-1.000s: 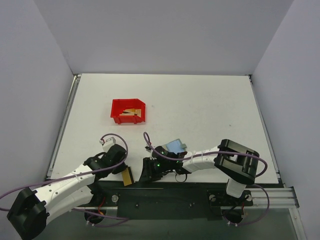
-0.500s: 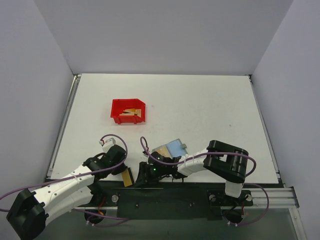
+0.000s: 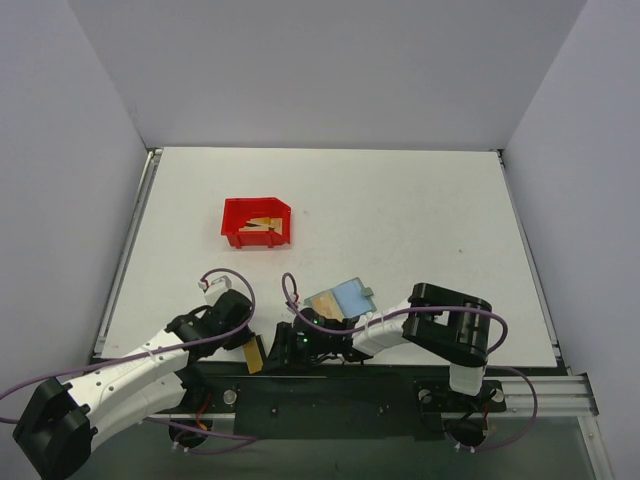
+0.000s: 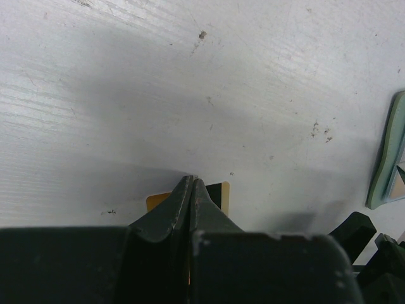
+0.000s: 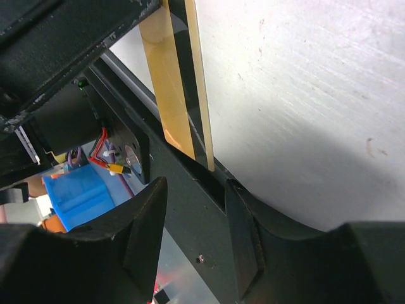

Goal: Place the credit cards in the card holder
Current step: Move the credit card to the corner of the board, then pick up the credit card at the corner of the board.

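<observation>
- Found the left gripper [image 4: 192, 183] pinched tight on one credit card [image 4: 158, 201]. Saw only a gold corner and a dark stripe either side of the fingertips in the left wrist view.
- Found the right gripper [image 5: 193, 185] parted to a middling gap, with nothing between the fingers.
- Located the held card in the upper centre of the right wrist view, hanging nearly edge-on. Traced its long axis from the top of the frame down toward the gap between the right fingers. Placed its lower end just short of that gap, not touching as far as can be told.
- Placed both grippers at the lower centre of the overhead view, by the near edge of the table [image 3: 420, 220], with the card between them.
- Located the card holder [image 3: 340, 297] lying open just above and right of the right gripper, light blue inside up.
- Noted a red bin [image 3: 240, 215] up and left of centre, well apart, with more cards [image 3: 262, 224] inside.
- Judged a handover from left to right as the step in hand. Judged the right arm the nearer to the holder. Flagged alignment of the card's lower end with the right-hand gap as the deciding relation.
</observation>
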Controlling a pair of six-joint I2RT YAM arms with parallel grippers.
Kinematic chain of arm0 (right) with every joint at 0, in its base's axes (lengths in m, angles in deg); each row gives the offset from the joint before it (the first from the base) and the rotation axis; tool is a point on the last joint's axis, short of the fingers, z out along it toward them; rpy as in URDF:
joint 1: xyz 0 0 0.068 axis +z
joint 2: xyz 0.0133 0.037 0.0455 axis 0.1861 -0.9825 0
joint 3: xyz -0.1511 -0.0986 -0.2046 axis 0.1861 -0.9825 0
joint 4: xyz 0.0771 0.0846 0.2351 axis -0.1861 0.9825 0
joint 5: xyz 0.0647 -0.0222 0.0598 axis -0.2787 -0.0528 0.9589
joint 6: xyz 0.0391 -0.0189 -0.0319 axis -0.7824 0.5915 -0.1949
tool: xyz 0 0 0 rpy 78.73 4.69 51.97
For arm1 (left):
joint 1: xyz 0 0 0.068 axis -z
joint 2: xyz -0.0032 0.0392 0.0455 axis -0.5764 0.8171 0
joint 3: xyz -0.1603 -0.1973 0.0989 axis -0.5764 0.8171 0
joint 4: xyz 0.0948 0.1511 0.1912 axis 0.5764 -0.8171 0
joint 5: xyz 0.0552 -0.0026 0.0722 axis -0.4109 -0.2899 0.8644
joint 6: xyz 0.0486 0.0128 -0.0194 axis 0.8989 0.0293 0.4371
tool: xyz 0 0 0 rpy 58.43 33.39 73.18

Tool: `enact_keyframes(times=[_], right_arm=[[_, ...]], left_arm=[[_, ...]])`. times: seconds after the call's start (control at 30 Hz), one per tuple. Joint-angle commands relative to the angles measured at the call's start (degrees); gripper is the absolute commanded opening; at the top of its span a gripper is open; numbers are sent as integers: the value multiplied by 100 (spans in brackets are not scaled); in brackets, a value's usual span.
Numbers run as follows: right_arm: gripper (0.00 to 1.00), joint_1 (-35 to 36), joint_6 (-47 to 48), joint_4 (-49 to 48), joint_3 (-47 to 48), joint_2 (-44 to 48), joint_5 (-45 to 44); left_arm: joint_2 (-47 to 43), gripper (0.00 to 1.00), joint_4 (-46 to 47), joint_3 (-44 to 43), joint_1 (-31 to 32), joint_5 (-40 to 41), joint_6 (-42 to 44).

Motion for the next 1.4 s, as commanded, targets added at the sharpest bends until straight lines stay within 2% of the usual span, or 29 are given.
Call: enact_keyframes(times=[0.0,0.67,0.8,1.03,1.27,1.37], right_arm=[[38,-62,-87,2,-85,-228,-1056],[32,-159,-202,-279,108,-659,-1021],[23,-176,-237,-358,99,-712,-1013],[0,-220,-237,-727,3,-773,-934],[0,-220,-9,-1114,-243,-493,-960],[0,-247,114,-1044,-322,-282,-960]], left_arm=[[2,0,-262,17,17,-108,78],[-226,0,-464,61,17,-125,-36],[-323,0,-543,70,26,-108,-72],[-279,0,-535,52,34,-81,-80],[-367,0,-552,-281,26,94,-10],[-350,12,-570,-771,26,374,148]])
